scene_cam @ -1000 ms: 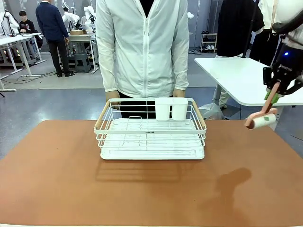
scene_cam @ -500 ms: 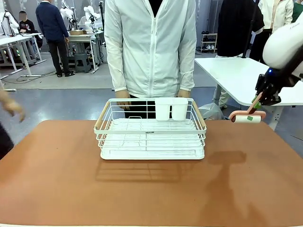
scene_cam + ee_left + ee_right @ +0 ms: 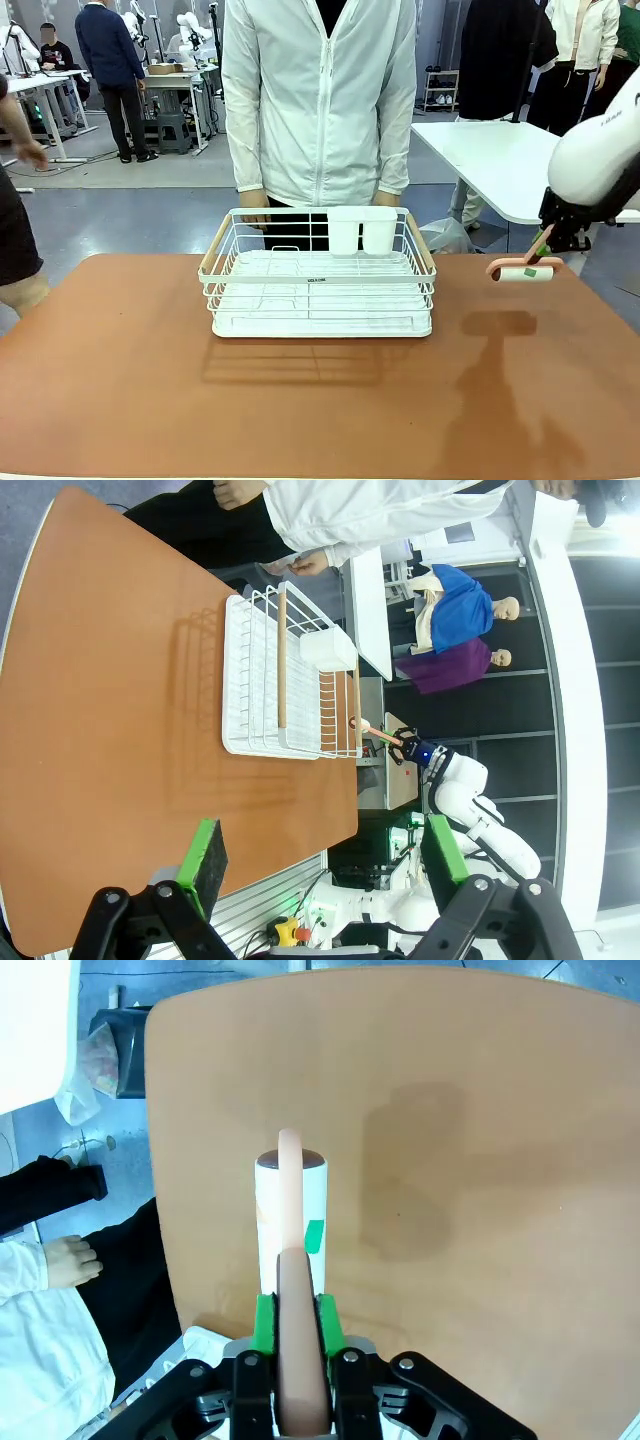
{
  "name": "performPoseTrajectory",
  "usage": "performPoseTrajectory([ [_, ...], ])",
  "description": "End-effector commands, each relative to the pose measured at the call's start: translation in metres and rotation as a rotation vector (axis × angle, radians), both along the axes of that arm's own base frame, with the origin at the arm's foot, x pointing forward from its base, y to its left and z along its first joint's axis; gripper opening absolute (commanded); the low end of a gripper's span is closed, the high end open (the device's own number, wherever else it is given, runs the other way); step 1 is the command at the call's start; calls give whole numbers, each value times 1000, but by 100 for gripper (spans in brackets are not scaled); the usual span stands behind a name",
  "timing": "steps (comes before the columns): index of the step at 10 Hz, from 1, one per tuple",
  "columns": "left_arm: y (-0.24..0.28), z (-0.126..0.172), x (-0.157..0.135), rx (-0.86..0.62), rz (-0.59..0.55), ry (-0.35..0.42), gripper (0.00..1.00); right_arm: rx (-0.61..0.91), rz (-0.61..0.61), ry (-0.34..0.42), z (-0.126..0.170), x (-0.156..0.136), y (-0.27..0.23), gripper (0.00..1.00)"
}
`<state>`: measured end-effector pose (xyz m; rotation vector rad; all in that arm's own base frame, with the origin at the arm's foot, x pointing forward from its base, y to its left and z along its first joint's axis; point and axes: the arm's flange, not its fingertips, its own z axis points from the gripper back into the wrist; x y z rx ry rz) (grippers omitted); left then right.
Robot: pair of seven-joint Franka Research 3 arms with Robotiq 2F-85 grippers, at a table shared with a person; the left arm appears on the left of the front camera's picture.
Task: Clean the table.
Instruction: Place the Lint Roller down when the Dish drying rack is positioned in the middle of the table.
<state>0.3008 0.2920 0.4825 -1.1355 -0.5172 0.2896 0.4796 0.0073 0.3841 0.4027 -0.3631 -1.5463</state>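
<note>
My right hand (image 3: 291, 1335) is clamped on the pink handle of a lint roller (image 3: 525, 270), with the white roll hanging above the far right corner of the brown surface (image 3: 320, 400), not touching it. My left hand (image 3: 320, 855) is wide open and holds nothing, raised above the near edge of the surface. A white wire rack (image 3: 318, 275) stands on the far middle of the surface, and a person (image 3: 318, 100) in a white jacket stands just behind it, one hand at its rim. Risks, as I judge them: the roll sits close to the surface edge, so a lowering move placed slightly outward would miss the top. A tilted roll would touch at one end and clean a narrow strip. A stroke carried toward the middle could strike the rack or the person's hand.
</note>
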Motion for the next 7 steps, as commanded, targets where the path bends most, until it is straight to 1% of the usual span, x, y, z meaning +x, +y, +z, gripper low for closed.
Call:
performPoseTrajectory([
  [1,2,1,-1,-9,0,-14,100,31,-51,-70,-22,-6,9,21],
  [2,2,1,-1,-9,0,-14,100,13,-37,-71,-30,-6,10,21],
  [3,2,1,-1,-9,0,-14,100,12,-10,-89,-36,-7,10,21],
  [4,2,1,-1,-9,0,-14,100,36,3,-85,-42,-8,8,21],
  [7,2,1,-1,-9,0,-14,100,37,11,-65,-52,-9,11,21],
])
